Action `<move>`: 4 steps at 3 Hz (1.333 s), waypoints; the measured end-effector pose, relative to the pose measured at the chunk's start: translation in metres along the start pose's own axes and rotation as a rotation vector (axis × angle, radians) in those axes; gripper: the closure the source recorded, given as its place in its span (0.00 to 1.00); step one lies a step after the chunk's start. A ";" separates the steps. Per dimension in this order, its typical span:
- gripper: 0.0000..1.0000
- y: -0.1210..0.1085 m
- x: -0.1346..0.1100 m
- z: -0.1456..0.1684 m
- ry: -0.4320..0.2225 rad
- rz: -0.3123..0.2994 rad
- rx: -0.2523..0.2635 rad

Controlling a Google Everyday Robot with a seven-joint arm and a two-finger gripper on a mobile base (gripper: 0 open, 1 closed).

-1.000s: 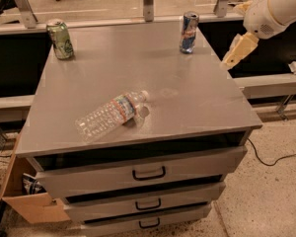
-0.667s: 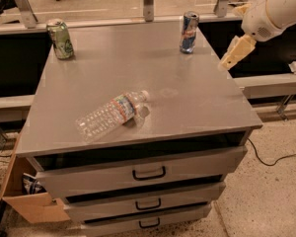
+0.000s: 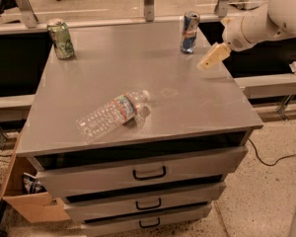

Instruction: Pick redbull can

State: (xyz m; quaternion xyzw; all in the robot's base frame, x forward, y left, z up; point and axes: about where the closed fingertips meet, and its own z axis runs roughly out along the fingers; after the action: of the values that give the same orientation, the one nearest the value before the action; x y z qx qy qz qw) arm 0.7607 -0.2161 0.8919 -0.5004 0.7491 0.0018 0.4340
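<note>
The redbull can (image 3: 189,32) is slim, blue and silver, and stands upright near the back right of the grey cabinet top (image 3: 187,107). My gripper (image 3: 211,58) hangs on the white arm coming in from the upper right. It is just to the right of the can and a little nearer to the camera, apart from it. It holds nothing that I can see.
A wider green-and-white can (image 3: 60,38) stands at the back left corner. A clear plastic water bottle (image 3: 113,113) lies on its side near the front middle. Drawers (image 3: 148,173) run below the top. A cardboard box (image 3: 24,196) sits on the floor at the left.
My gripper has moved left and slightly down, closer to the redbull can. The cans and the bottle have not moved.
</note>
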 end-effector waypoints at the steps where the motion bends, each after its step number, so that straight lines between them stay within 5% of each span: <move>1: 0.00 -0.024 0.003 0.028 -0.065 0.090 0.065; 2: 0.00 -0.043 0.003 0.048 -0.146 0.182 0.098; 4: 0.00 -0.049 -0.033 0.081 -0.320 0.304 0.041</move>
State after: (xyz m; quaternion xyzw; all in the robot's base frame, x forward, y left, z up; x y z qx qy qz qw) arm 0.8547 -0.1804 0.8840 -0.3663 0.7374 0.1314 0.5520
